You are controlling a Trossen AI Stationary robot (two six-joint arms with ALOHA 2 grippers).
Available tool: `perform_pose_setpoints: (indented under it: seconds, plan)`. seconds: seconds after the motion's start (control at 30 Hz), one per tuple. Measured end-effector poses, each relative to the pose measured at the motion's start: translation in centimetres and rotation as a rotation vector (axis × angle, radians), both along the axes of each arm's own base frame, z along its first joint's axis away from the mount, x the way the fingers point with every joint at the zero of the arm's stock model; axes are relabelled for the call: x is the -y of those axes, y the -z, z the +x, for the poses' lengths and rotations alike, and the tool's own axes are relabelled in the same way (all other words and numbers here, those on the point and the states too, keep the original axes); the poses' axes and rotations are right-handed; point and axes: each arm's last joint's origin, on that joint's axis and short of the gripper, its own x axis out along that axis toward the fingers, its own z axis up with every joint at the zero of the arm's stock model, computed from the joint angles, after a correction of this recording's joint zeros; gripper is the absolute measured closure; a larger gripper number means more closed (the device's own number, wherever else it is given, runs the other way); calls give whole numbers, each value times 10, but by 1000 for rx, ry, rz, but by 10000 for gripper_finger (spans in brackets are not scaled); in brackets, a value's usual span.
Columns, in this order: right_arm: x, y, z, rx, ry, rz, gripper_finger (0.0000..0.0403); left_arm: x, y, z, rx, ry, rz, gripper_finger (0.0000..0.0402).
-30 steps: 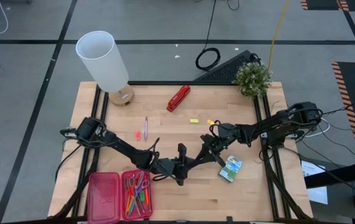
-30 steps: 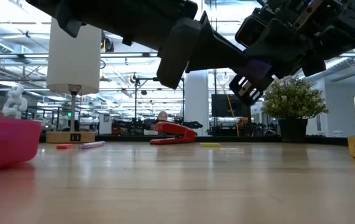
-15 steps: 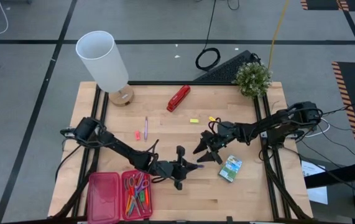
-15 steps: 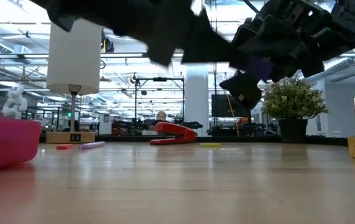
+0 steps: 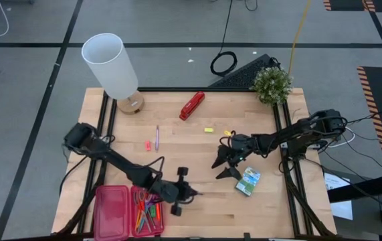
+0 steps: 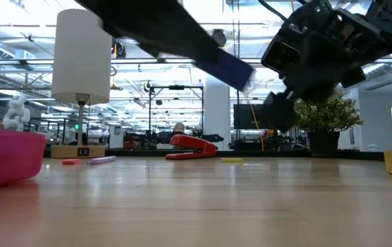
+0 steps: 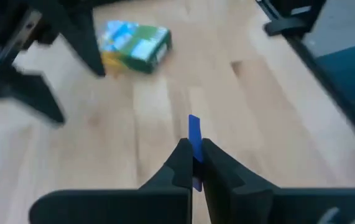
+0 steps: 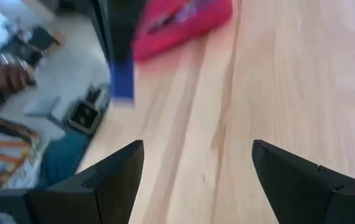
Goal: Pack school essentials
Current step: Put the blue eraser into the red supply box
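Note:
My left gripper hovers above the table just right of the open pink pencil case, shut on a small flat blue piece. The case's tray holds scissors and coloured pens; its lid half lies beside it. My right gripper stands open over the table's middle with nothing between its fingers. The green crayon box lies flat just right of it. A purple pen, a pink eraser and a yellow eraser lie farther back. My left gripper pinches the blue piece's upper end between its two fingertips. The rest of the piece sticks out past the fingers, along their line. It is lifted clear of the table.
A red stapler lies at the back middle. A white lamp stands at the back left and a potted plant at the back right. Bare wood lies between the case and the crayon box.
My left gripper has drawn away from my right gripper, going toward the table's left and near edges and the pink case, carrying the blue piece clear of the table. My right gripper has stayed over the table's middle.

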Motion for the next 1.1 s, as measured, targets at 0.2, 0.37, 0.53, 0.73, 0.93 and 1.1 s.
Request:
perform_pose_setpoints:
  seconds: [0.2,0.37,0.53,0.73,0.93,1.1]
  plan:
    - [-4,8,-4,-38,-12,-114,109,7,-30,-34,-150,19,-169,378]
    - [-5,8,-4,0,-10,-217,109,7,-53,-60,-311,95,-355,385]
    - [-5,8,-4,31,-41,-263,109,5,-61,-77,-495,113,-495,389]
    - [-5,7,-3,85,-81,-330,109,10,-46,-87,-710,80,-543,368]
    - [-4,7,-3,106,-95,-358,109,17,-31,-83,-784,40,-576,382]
    - [-4,7,-3,110,-95,-360,109,22,-18,-79,-817,44,-575,375]
